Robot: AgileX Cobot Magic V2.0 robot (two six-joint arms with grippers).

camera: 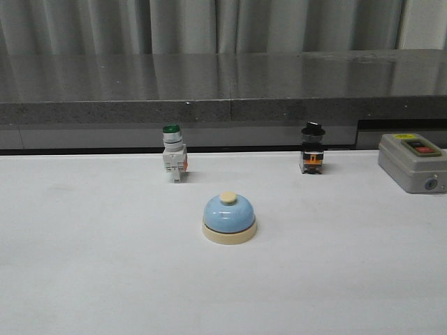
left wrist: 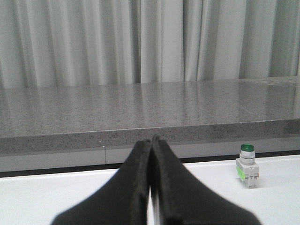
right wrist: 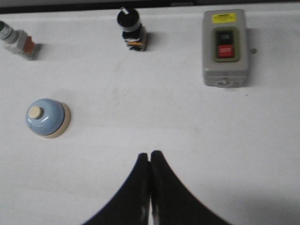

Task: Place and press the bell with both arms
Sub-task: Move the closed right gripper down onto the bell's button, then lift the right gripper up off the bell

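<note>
Blue bell point(right wrist: 47, 117) apart from right claw point(right wrist: 149, 157)

Only the fingers of each gripper show. The left gripper point(left wrist: 151, 140) has two matte black fingers, broad at the base, curving inward and tapering to narrow tips. Their inner edges look finely textured. The right gripper point(right wrist: 149, 154) has the same black, claw-like jaws. No cables, screws or markings can be made out.
</note>
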